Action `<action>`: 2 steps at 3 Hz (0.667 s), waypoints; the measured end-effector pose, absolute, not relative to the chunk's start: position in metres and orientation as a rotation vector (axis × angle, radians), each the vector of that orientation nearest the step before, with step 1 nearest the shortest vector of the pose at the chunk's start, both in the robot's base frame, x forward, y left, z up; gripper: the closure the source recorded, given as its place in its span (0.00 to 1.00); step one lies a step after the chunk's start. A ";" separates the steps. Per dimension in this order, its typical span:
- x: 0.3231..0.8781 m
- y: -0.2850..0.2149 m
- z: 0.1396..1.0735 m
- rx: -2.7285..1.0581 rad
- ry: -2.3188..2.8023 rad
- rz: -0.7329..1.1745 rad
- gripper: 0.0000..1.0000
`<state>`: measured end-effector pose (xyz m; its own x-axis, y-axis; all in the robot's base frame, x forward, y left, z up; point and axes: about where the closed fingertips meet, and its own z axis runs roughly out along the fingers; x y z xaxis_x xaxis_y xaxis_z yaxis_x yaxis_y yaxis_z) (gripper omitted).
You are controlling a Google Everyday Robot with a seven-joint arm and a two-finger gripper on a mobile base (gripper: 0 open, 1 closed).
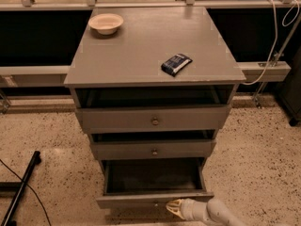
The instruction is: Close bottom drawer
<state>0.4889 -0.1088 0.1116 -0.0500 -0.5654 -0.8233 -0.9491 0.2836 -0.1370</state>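
The bottom drawer [150, 199] of the grey cabinet stands pulled out, its dark inside showing and empty. Its flat front runs along the lower edge of the view. My gripper [175, 208] comes in from the lower right on a white arm. Its pale tip sits right against the drawer front, just right of the middle. The middle drawer [154, 149] and the top drawer [154, 119] stand slightly out, each with a small round metal knob.
On the cabinet top [141, 55] stand a cream bowl [106, 23] at the back left and a dark blue packet [176, 63] at the right. A black bar [21, 192] lies on the speckled floor at the left. A white cable [275, 36] hangs at the right.
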 end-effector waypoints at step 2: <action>0.537 -0.087 0.113 -1.326 1.665 0.578 1.00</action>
<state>0.5368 -0.0873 0.1130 -0.0173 -0.5122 -0.8587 -0.9340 0.3147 -0.1689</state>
